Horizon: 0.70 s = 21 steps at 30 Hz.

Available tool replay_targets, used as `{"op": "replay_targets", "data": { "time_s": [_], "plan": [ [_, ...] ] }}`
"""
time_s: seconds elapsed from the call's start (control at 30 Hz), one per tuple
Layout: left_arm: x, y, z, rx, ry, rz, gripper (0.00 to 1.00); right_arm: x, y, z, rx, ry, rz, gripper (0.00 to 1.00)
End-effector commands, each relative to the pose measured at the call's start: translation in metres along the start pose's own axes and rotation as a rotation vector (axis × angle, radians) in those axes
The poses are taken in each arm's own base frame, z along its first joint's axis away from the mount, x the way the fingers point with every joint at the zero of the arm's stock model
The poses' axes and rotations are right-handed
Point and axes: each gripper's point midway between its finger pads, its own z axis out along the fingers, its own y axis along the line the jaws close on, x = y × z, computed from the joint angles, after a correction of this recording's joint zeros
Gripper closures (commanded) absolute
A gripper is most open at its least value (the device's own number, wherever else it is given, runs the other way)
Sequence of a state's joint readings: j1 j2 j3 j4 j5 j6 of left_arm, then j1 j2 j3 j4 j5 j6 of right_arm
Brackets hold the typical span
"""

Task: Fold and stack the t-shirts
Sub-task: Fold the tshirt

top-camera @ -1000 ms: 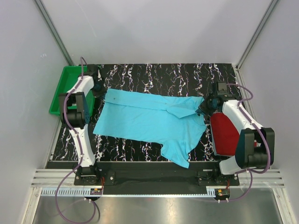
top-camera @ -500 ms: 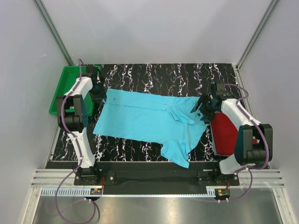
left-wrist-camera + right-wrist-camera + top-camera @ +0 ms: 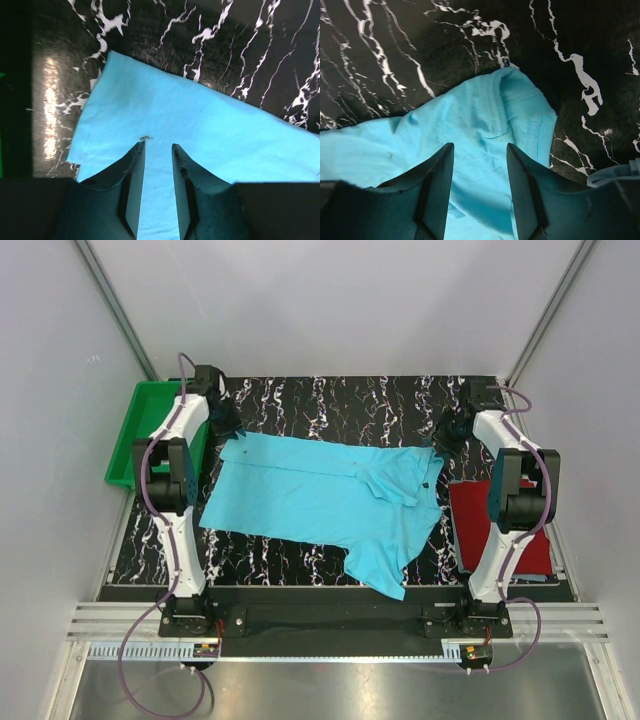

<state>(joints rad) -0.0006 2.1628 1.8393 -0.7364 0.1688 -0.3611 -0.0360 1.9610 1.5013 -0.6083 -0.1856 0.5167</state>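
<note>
The turquoise t-shirt (image 3: 320,495) lies spread on the black marbled table, a sleeve folded over at its right and a flap hanging toward the near edge. The dark red t-shirt (image 3: 471,525) is a folded rectangle at the right, partly behind the right arm. My left gripper (image 3: 230,425) hovers over the tee's far left corner (image 3: 200,125), jaws parted, nothing between them (image 3: 157,146). My right gripper (image 3: 448,435) hangs over the far right sleeve (image 3: 520,115), open and empty (image 3: 480,147).
A green plastic tray (image 3: 130,440) stands off the table's left edge, beside the left arm. Bare marbled tabletop (image 3: 330,400) runs along the far side behind the tee. White walls enclose the cell on three sides.
Both grippers were shut on the tee's far edge a second ago. They have opened, let go and drawn back toward the far side. More of the red tee now shows.
</note>
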Motion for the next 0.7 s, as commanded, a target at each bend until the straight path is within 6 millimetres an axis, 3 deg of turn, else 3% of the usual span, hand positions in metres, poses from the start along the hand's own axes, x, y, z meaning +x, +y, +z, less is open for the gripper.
{"op": "replay_targets", "data": {
  "time_s": [0.0, 0.13, 0.47, 0.57, 0.67],
  "plan": [
    [0.011, -0.027, 0.001, 0.101, 0.031, 0.011, 0.67, -0.01, 0.005, 0.0, -0.005, -0.012, -0.005, 0.47],
    [0.015, -0.03, 0.002, 0.098, 0.022, 0.062, 0.61, -0.013, -0.003, 0.012, 0.008, 0.005, 0.004, 0.46],
    [0.012, -0.031, 0.036, 0.108, 0.061, 0.013, 0.62, -0.026, -0.005, 0.036, 0.002, 0.022, 0.038, 0.47],
    [0.016, -0.027, 0.045, 0.106, 0.082, -0.015, 0.62, -0.032, -0.006, 0.041, 0.006, 0.014, 0.04, 0.48],
    [0.02, -0.022, 0.055, 0.106, 0.106, -0.057, 0.62, -0.037, -0.009, 0.047, 0.013, 0.009, 0.053, 0.57]
  ]
}}
